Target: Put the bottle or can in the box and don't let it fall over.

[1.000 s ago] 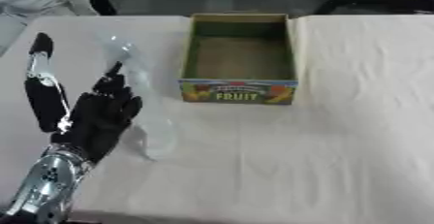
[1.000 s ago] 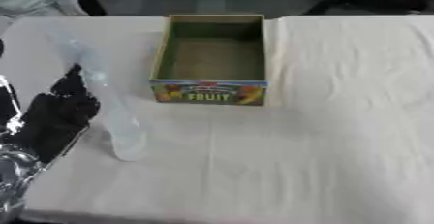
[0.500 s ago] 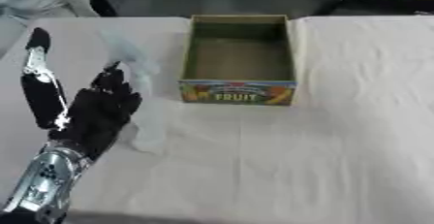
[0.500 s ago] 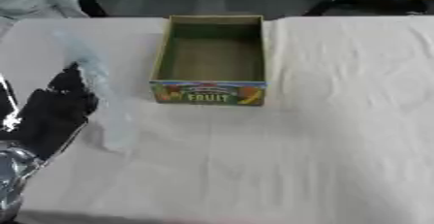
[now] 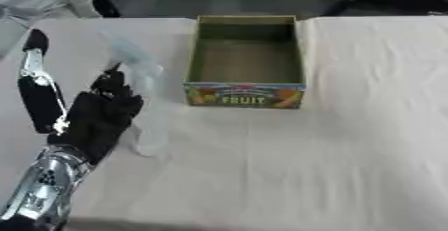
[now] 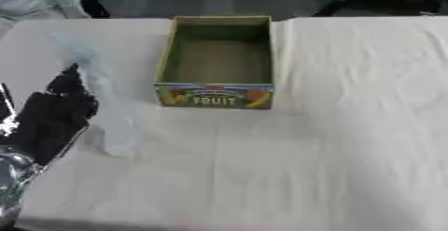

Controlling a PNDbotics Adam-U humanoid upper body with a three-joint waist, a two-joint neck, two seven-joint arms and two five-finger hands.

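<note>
Bottle (image 5: pixel 140 100) tilts top-left, much as 1 s ago; its base is still near-left on the tabletop (image 5: pixel 350 150). Left robot hand (image 5: pixel 96 117) is beside the bottle, one finger pointing far. Bottle is clear, blurred, left of the box (image 5: pixel 245 62), outside it.
</note>
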